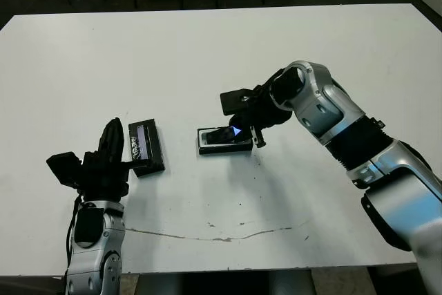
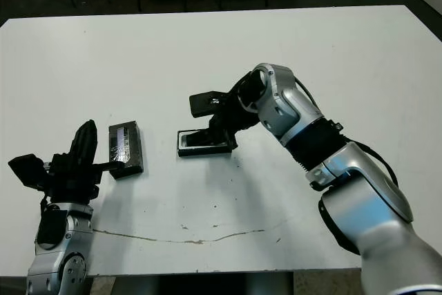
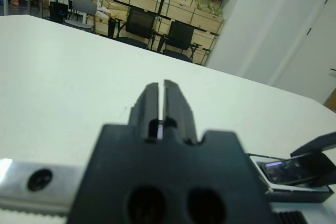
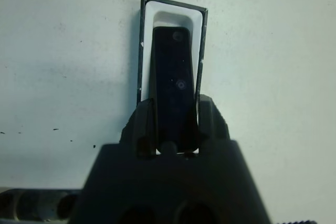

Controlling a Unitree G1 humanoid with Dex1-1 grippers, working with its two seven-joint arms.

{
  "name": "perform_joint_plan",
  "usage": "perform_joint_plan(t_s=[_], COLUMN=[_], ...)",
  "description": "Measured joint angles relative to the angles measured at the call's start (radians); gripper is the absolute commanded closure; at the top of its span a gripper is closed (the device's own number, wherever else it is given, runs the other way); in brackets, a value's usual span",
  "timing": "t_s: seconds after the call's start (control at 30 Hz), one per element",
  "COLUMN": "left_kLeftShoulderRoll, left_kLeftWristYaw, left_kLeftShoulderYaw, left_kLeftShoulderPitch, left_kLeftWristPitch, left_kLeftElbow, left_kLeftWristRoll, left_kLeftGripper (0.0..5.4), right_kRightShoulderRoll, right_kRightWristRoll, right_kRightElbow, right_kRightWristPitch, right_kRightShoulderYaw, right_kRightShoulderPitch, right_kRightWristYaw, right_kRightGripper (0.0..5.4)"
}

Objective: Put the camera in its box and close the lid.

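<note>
The right gripper (image 4: pixel 172 121) grasps the slim, smooth black camera (image 4: pixel 172 80) lengthwise over the shallow white-lined rectangular box (image 4: pixel 173 11). The flat black lid (image 1: pixel 146 146) with its pale label panel lies well apart on the matte white table (image 1: pixel 207 53), long axis pointing away from the robot. Beside it the left gripper (image 3: pixel 161 95) has its fingers pressed together, empty.

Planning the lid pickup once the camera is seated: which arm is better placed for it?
Probably left. The left gripper sits empty right beside the lid, while the right gripper is busy holding the camera over the box.

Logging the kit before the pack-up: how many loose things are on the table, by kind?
Camera: 1
Box: 1
Lid: 1
Total: 3
</note>
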Motion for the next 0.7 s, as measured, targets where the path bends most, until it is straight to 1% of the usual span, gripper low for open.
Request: perform_joint_plan(t_s=[0.2, 0.37, 0.7], left_kLeftShoulderRoll=[0.0, -0.002, -0.002], left_kLeftWristYaw=[0.0, 0.002, 0.002], left_kLeftShoulderYaw=[-0.002, -0.004, -0.004], left_kLeftShoulderPitch=[0.005, 0.008, 0.009], left_kLeftWristPitch=[-0.004, -0.004, -0.006], left_kLeftElbow=[0.002, 0.002, 0.003], left_kLeftWristRoll=[0.001, 0.0, -0.002], left_kLeftGripper=[5.4, 5.4, 5.4], right_kRightShoulderRoll=[0.005, 0.023, 0.034], right_kRightWristRoll=[-0.006, -0.006, -0.004], right_kRightElbow=[0.003, 0.003, 0.003], right_kRightWristPitch=[-0.004, 0.036, 0.028], right_kRightShoulderYaw=[0.004, 0.004, 0.005], right_kRightShoulderPitch=[-0.002, -0.006, -0.011], right_kRightWristYaw=[0.0, 0.002, 0.011], right_kRightGripper=[4.76, 4.76, 4.77])
